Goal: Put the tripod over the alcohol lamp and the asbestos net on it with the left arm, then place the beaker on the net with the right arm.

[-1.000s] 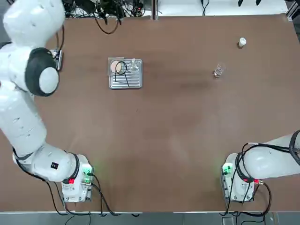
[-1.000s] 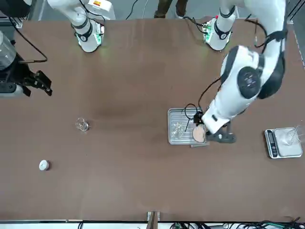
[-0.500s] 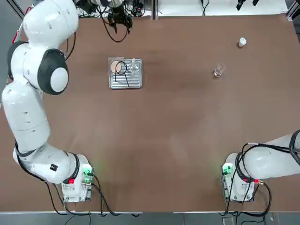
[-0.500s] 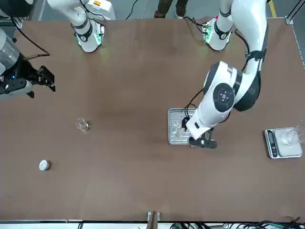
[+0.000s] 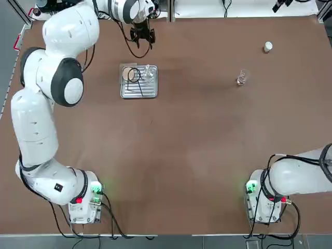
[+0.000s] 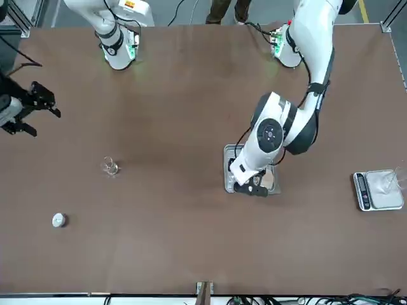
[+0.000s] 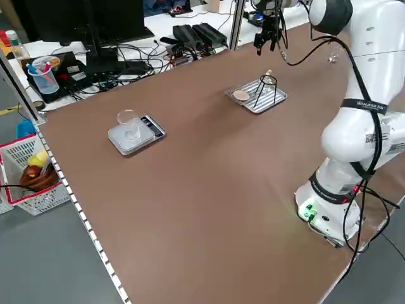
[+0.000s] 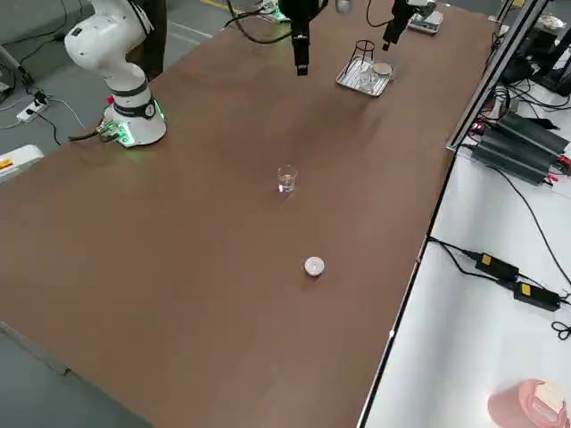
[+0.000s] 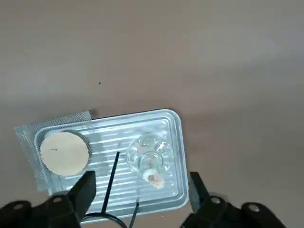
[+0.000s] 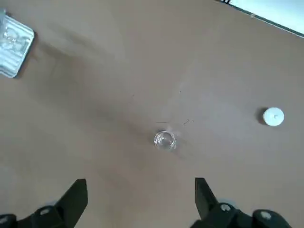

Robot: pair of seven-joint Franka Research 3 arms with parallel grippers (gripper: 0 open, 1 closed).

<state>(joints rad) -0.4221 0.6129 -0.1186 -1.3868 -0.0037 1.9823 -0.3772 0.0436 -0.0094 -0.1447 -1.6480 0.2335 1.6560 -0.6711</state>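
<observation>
Ribbed silver tray as landmark, carrying three of the task's things: alcohol lamp upright on the tray's ribs, asbestos net half on the tray and overhanging one end edge, tripod beside the lamp, standing as seen from the left side, ring uppermost. Tripod not yet over the lamp; net not yet lifted.

Left gripper raised above the table, just beyond the tray's far edge from the arm bases, jaws parted and empty. In the left wrist view, tray between the fingers, tripod's ring nearest them, lamp just past it, net off to one side.

Beaker well apart from the tray, upright on bare table, toward the right arm's side. Right gripper high above that region, jaws wide, nothing held.

Judged next requirement: short descent and pull-back of the left gripper onto the tripod's ring, left arm plainly nearer.
</observation>
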